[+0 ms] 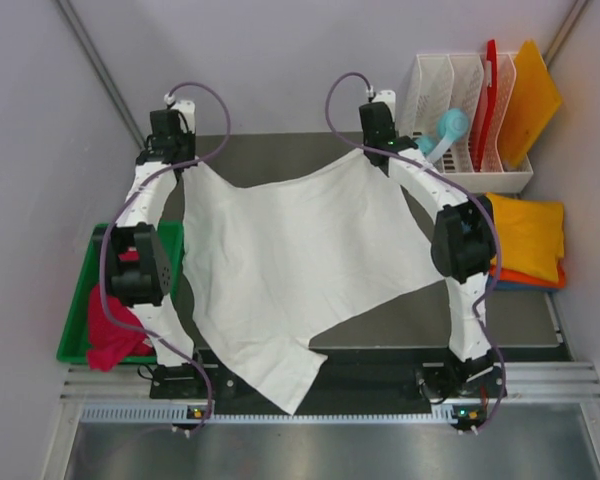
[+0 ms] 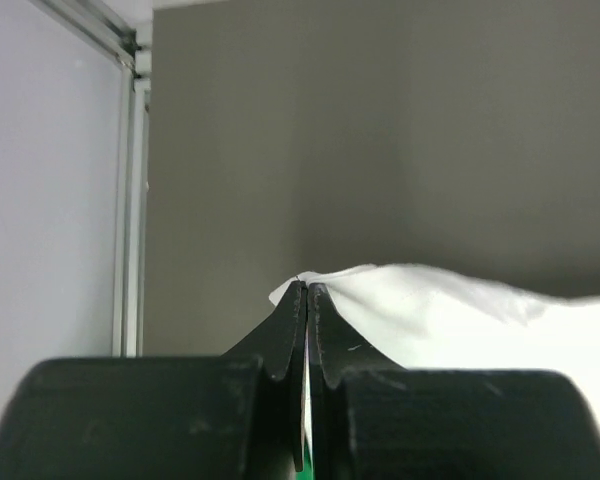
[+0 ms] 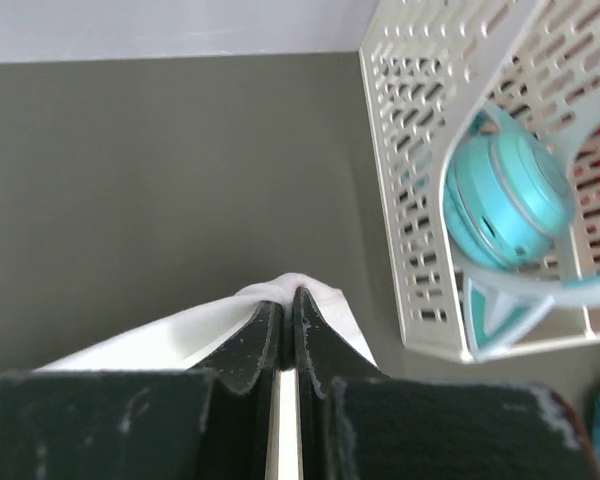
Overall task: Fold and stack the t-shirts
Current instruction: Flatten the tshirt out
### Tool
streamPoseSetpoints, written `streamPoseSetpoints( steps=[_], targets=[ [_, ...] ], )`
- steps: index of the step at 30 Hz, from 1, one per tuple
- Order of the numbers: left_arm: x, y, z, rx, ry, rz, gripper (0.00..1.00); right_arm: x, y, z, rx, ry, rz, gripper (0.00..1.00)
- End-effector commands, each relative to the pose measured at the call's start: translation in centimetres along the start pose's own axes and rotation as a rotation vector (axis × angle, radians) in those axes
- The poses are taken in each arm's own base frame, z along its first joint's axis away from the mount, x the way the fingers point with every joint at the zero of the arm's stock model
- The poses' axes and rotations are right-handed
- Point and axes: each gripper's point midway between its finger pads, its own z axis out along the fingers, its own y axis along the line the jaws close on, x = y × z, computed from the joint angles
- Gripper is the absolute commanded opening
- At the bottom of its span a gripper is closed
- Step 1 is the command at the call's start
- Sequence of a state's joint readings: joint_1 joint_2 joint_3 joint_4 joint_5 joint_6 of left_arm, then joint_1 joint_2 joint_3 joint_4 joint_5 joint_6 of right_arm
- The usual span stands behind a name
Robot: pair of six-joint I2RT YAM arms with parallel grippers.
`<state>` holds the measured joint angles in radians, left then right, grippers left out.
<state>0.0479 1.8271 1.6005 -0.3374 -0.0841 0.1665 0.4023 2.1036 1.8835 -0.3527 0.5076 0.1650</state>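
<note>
L gripper (image 2: 308, 287) + R gripper (image 3: 288, 293) both clamped on far corners of white t-shirt (image 1: 300, 250). It's spread betw my arms over table (image 1: 270, 150), near hem hanging past front edge. Prob light, limp, sags mid; I'd hold corners/edges, keep taut.

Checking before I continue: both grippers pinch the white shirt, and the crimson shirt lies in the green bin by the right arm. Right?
Not quite: top view shows the green bin, holding the crimson shirt, by the left arm. The rest holds.

Pale walls (image 1: 280, 60) enclose a dark grey table (image 1: 270, 152), apparently matte.
</note>
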Motion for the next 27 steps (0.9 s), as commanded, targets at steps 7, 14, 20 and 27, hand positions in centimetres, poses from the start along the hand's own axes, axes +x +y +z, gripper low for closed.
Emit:
streamPoseSetpoints(
  steps=[7, 14, 20, 27],
  targets=[
    [-7.7, 3.5, 4.7, -0.139, -0.168, -0.051, 0.00, -4.4, 0.1, 5.9, -0.030, -0.086, 0.098, 0.00],
    [-8.9, 3.7, 6.7, -0.152, -0.173, -0.073, 0.00, -5.4, -0.2, 7.3, -0.067, -0.107, 0.166, 0.00],
    [-8.0, 3.4, 7.3, -0.153, -0.156, -0.092, 0.00, -5.6, 0.6, 7.7, -0.105, -0.114, 0.186, 0.00],
    [-7.9, 2.5, 4.6, -0.130, -0.168, -0.099, 0.00, -4.4, 0.5, 7.8, -0.097, -0.081, 0.176, 0.00]
  ],
)
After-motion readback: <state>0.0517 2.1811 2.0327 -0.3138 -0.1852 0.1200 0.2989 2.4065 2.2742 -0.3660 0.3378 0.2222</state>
